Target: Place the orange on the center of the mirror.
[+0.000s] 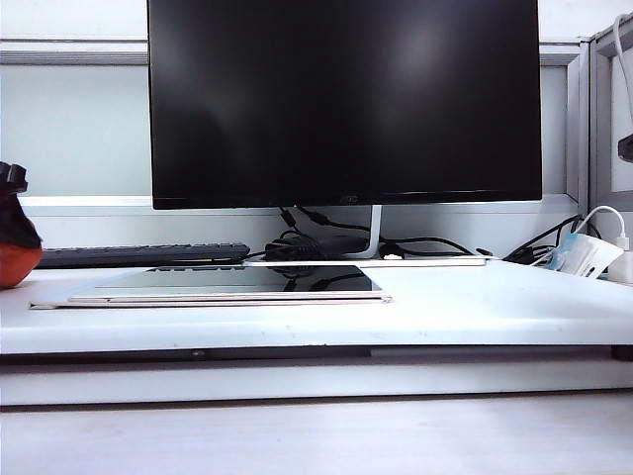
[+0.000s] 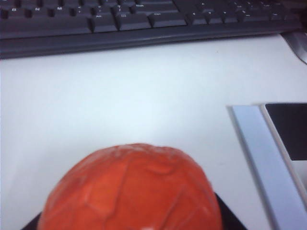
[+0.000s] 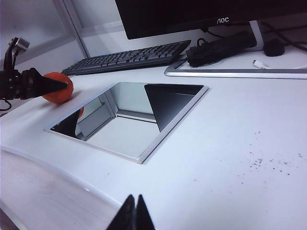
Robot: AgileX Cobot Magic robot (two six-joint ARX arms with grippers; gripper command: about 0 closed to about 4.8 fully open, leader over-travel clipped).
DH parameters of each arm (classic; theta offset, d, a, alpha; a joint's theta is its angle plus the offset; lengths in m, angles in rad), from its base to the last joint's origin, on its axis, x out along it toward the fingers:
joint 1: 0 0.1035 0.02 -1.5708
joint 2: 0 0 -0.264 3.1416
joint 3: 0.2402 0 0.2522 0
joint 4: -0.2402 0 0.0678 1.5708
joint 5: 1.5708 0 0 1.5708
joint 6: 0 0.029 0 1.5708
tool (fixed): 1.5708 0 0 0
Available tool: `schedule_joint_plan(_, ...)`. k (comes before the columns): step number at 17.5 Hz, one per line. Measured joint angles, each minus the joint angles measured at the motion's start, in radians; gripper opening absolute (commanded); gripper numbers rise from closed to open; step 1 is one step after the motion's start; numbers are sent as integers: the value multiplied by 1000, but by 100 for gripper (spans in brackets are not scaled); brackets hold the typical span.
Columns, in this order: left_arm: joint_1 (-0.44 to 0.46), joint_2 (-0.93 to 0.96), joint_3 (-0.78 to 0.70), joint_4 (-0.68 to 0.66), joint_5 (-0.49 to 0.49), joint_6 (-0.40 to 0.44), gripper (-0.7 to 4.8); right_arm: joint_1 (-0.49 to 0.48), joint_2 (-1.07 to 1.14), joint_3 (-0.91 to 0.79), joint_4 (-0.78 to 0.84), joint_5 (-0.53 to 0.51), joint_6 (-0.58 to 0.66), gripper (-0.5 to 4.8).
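Observation:
The reddish-orange orange (image 2: pixel 129 191) rests on the white table left of the mirror (image 1: pixel 237 282), at the left edge of the exterior view (image 1: pixel 14 267). My left gripper (image 2: pixel 129 213) reaches in at it from the side, its black fingers (image 2: pixel 231 216) pressed against both flanks. From the right wrist view one finger (image 3: pixel 50 85) crosses in front of the orange (image 3: pixel 61 92). The mirror (image 3: pixel 134 120) lies flat with nothing on it; its pale rim (image 2: pixel 261 148) is just beside the orange. My right gripper (image 3: pixel 135 203) is shut and empty above the table's near edge.
A black keyboard (image 1: pixel 143 254) lies behind the orange, close to my left gripper. The big black monitor (image 1: pixel 344 99) stands behind the mirror, with cables and a power brick (image 3: pixel 220 45) at its foot. A white charger (image 1: pixel 593 252) sits at the far right.

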Motion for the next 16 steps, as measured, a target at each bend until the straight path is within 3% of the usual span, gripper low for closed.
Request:
schedule_joint_plan(2, 0, 0, 0, 17, 61, -24, 3, 0, 0, 0, 0, 0, 0, -1)
schedule_joint_plan(3, 0, 0, 0, 55, 146, -69, 2, 0, 0, 0, 0, 0, 0, -1)
schedule_joint_plan(5, -64, 0, 3, 295, 410, -212, -5, 0, 0, 0, 0, 0, 0, -1)
schedule_joint_plan(6, -126, 0, 17, 366, 455, -231, -5, 0, 0, 0, 0, 0, 0, -1)
schedule_joint_plan(8, -251, 4, 50, 381, 440, -172, -5, 0, 0, 0, 0, 3, 0, -1)
schedule_joint_plan(10, -398, 50, 98, 364, 341, -13, -4, 0, 0, 0, 0, 6, 0, -1)
schedule_joint_plan(14, -478, 190, 151, 320, 122, 28, -4, 0, 0, 0, 2, 24, -1, -1)
schedule_joint_plan(16, -478, 248, 155, 313, 95, 26, -4, 0, 0, 0, 7, 24, -1, 0)
